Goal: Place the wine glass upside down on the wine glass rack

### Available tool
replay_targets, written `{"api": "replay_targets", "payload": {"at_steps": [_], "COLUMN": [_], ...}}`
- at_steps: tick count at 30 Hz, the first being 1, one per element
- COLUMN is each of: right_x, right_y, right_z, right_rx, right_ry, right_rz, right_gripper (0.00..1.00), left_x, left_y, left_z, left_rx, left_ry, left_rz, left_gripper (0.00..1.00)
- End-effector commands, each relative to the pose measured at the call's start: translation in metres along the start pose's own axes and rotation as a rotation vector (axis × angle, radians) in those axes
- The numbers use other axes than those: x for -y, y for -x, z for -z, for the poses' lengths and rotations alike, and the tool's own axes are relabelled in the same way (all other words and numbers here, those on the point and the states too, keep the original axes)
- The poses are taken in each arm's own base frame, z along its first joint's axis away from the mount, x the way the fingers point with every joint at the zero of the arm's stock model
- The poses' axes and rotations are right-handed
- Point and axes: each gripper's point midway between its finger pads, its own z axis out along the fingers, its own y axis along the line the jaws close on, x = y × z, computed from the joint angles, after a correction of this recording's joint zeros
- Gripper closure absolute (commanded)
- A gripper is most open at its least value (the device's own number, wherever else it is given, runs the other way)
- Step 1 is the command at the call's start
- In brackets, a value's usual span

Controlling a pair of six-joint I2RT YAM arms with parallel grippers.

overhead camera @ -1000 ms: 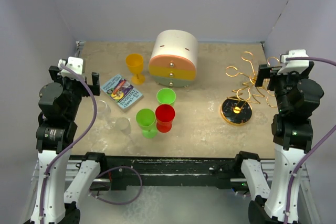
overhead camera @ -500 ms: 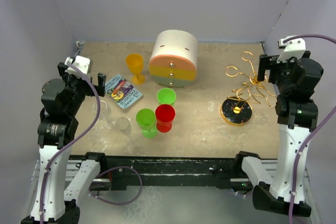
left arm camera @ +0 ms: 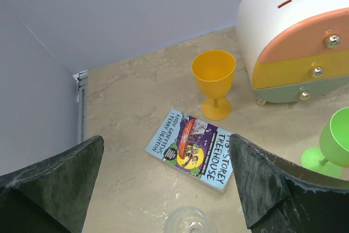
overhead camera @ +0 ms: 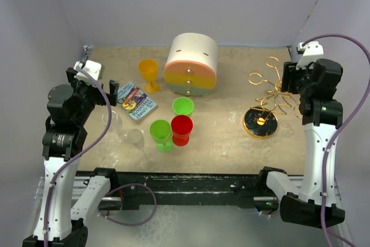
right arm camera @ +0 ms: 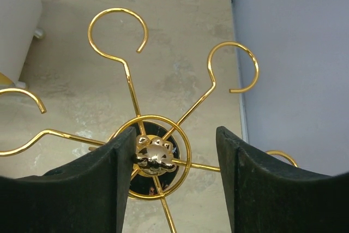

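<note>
Left gripper [left arm camera: 163,141]: fingers spread wide, nothing between them, up over the left side of the tabletop [overhead camera: 231,143]
Under left gripper: wine glass [left arm camera: 184,221], clear, on the tabletop near-left; standing or lying, cannot tell
Just beyond the glass: book [left arm camera: 192,149], flat
Right gripper [right arm camera: 174,135]: partly open, empty, a finger on either side of the top knob of the wine glass rack [right arm camera: 155,154]; contact unclear
Rack position: upright, right side, well apart from the wine glass
Centre: yellow goblet [overhead camera: 148,73], drawer box [overhead camera: 191,65], red cup [overhead camera: 181,126] between two green cups [overhead camera: 161,131]
</note>
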Motion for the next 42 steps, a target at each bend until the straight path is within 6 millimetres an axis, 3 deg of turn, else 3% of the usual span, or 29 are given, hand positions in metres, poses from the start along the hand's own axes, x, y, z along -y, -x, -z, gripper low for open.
{"api": "replay_targets", "payload": {"at_steps": [1,6,11,16,18,26,35,42], "right_x": [-0.002,-0.007,-0.010,-0.017,-0.018,-0.042,-0.081,-0.099], "right_y": [-0.006,-0.013,-0.012,-0.002,0.012,0.053,0.083,0.076], "right_z": [-0.005,-0.006,-0.008,-0.011,-0.012,-0.027,-0.037,-0.048], "right_rx": [-0.009,-0.019,-0.014,0.006,0.054,0.141,0.223,0.201], "right_ry": [0.007,0.031,0.048,0.100,0.108,0.233,0.322,0.376], "right_rz": [-0.010,-0.014,-0.015,-0.006,-0.009,-0.004,0.042,0.070], "right_gripper": [0.41,0.45,0.60,0.83,0.99,1.00,1.00,1.00], "left_x": [-0.002,-0.003,-0.004,-0.005,-0.004,-0.004,-0.002,0.000], "left_y": [0.015,0.014,0.011,0.011,0.010,0.006,-0.002,-0.006], "left_z": [-0.001,-0.001,-0.003,-0.003,-0.004,-0.009,-0.020,-0.025], "left_rx": [0.063,0.062,0.059,0.058,0.056,0.042,0.015,0.002], "left_ry": [0.003,0.005,0.012,0.016,0.015,0.009,-0.004,-0.017], "left_rz": [-0.010,-0.011,-0.014,-0.017,-0.016,-0.014,-0.011,-0.011], "left_gripper": [0.01,0.01,0.01,0.01,0.01,0.01,0.01,0.01]}}
